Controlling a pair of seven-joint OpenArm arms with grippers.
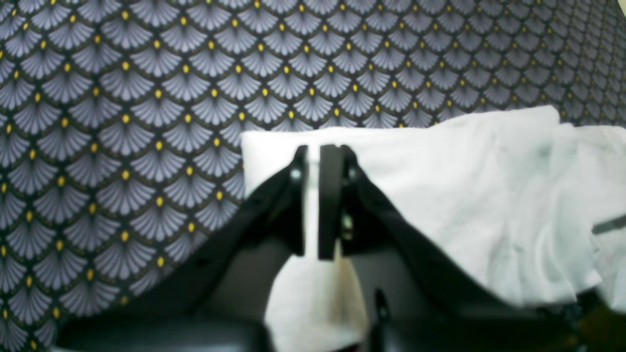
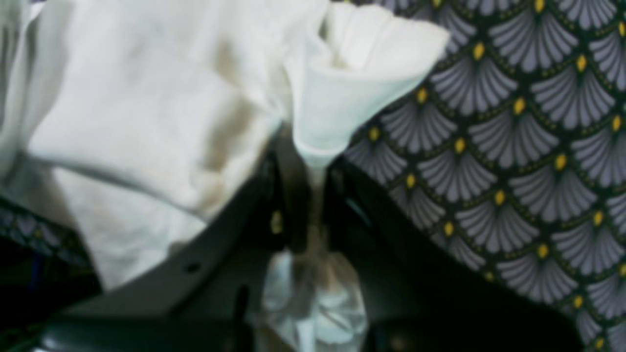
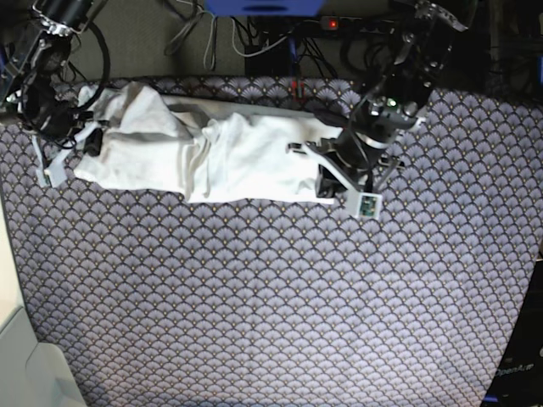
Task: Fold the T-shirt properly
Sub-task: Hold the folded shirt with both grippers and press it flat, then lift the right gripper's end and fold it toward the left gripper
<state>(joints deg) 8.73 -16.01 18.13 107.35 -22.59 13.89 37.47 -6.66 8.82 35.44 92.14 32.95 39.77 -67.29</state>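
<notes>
**White T-shirt held by 1 set of fingers at the far edge of the bench**

Much is hard to read. In the right wrist view the black fingers of the right gripper (image 2: pixel 313 195) are blurred and dark, and cloth covers their tips; a pinched fold of fabric runs down between them, so they are closed on it. In the base view the right gripper (image 3: pixel 85 140) is mostly hidden against the cloth and its arm is cut off by the top-left corner. The left arm is also cut off at the top edge.

The plain white, soft, wrinkled short-sleeved T-shirt (image 3: pixel 212 157) lies as a long, bunched horizontal band on the purple scallop-patterned bench cover (image 3: pixel 271 297), near its far side. Its sleeves and collar cannot be made out among the folds.

The left gripper (image 1: pixel 313 200) sits at the band's end on that view's right, its black fingers (image 1: pixel 331 195) nearly together with nothing between them, above the cloth near the straight edge.
</notes>
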